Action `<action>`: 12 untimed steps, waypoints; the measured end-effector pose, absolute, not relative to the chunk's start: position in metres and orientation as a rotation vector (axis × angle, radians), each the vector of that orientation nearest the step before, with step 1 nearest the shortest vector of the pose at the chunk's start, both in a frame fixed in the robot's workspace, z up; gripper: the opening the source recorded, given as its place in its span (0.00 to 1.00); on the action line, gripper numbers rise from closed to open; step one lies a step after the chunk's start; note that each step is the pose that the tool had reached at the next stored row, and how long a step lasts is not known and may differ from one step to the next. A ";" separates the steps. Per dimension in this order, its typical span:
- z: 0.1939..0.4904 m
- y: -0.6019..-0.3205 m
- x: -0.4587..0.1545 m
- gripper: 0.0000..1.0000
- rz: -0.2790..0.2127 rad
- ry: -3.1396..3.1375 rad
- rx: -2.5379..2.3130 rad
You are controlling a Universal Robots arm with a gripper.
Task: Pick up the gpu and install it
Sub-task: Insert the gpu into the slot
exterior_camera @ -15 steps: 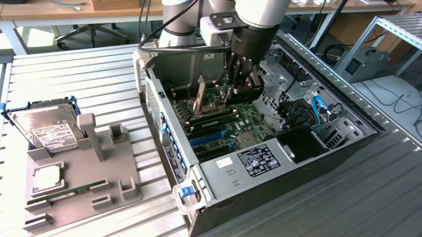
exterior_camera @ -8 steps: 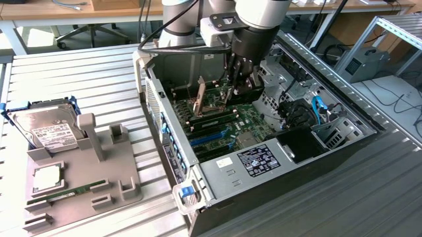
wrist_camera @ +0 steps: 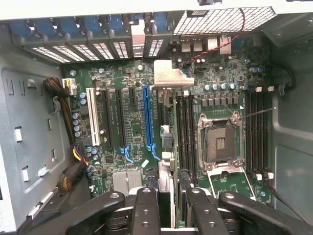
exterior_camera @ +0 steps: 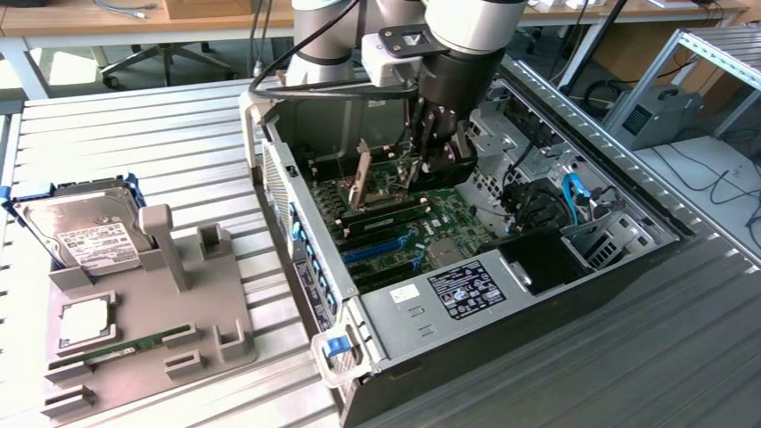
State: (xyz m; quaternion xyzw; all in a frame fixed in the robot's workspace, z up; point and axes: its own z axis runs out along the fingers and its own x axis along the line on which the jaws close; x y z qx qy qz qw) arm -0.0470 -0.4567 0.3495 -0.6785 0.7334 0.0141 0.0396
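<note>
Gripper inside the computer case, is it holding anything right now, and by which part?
The gripper holds the gpu edge-on by its top edge.

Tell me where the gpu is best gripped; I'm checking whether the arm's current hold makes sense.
By its upper long edge, from straight above, with one finger on each flat face. The gpu stands on edge over the motherboard, silver bracket at one end, so its faces are the broad parallel surfaces and its lower edge stays free. The gripper appears to hold it that way.
</note>
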 end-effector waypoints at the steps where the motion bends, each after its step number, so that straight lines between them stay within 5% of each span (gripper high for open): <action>1: 0.349 -0.457 -0.047 0.27 0.043 2.248 -2.079; 12: 0.349 -0.459 -0.048 0.27 0.043 2.248 -2.079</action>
